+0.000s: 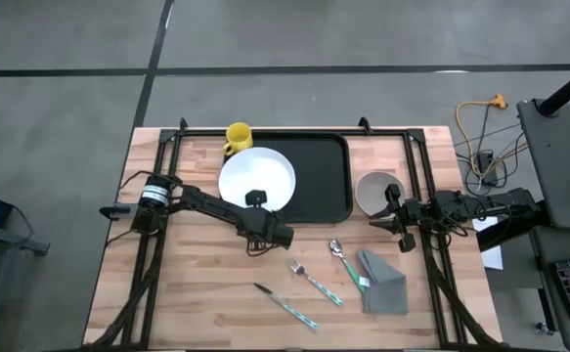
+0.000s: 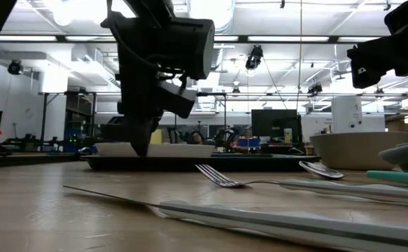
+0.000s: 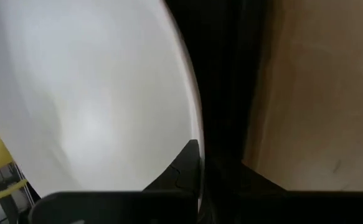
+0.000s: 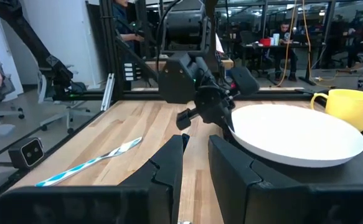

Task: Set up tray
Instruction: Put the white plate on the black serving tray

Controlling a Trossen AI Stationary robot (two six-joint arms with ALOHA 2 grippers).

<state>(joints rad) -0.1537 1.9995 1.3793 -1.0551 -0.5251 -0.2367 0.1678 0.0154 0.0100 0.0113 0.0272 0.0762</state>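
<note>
The tray (image 1: 316, 178) is lying on the counter (image 1: 197, 293) toward twelve o'clock, carrying the white plate (image 1: 257, 178) on its nine o'clock half. The left gripper (image 1: 256, 200) is pinching the plate's six o'clock rim, jaws pressed together on it, directly over the tray's near edge. The right gripper (image 1: 394, 203) is hovering off the tray's three o'clock end beside the bowl (image 1: 374, 190), its jaws slightly parted and holding nothing.

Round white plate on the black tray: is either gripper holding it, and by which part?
The left gripper is shut on the round white plate, pinching its near rim. The right gripper holds nothing.
</note>
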